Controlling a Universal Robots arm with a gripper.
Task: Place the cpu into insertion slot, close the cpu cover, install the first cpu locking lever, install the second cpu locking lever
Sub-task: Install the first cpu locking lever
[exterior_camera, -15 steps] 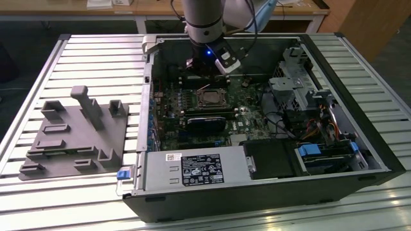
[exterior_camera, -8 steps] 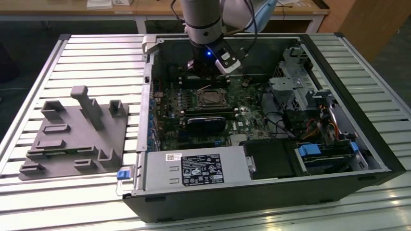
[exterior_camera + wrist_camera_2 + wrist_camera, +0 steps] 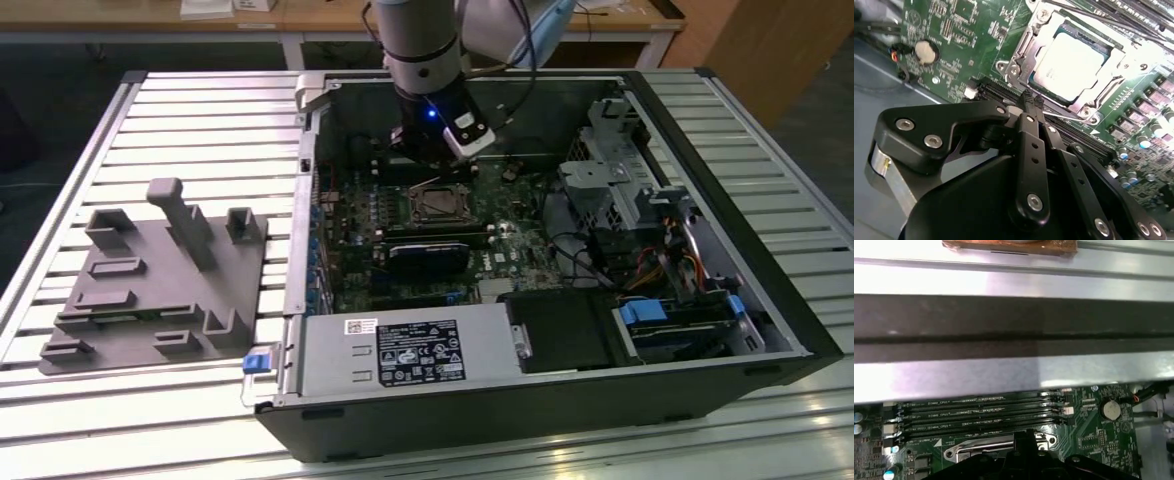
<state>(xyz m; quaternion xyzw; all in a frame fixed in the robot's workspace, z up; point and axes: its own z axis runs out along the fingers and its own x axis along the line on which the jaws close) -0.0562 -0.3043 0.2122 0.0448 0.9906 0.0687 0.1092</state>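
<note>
The cpu [image 3: 1071, 62], a pale silver square, lies in the insertion slot [image 3: 438, 206] on the green board. The cpu cover [image 3: 1024, 52], a silvery frame, lies flat around the chip. My gripper [image 3: 1031, 100] is shut, its black fingertips pressed together at the socket's edge beside the memory slots. A thin silvery lever rod [image 3: 1061, 116] runs along that edge right at the tips; whether they touch it is unclear. In the exterior view the gripper [image 3: 430, 172] hangs just behind the socket. In the first wrist view the gripper [image 3: 1026, 439] is over the socket frame [image 3: 989, 449].
The board sits inside an open black computer case [image 3: 747, 260] on a slatted metal table. Long black memory slots [image 3: 979, 415] run beside the socket. A round coin battery [image 3: 925, 51], a drive cage [image 3: 607, 180] and a power supply [image 3: 407, 352] surround it. A grey fixture [image 3: 147, 280] lies at the exterior view's left.
</note>
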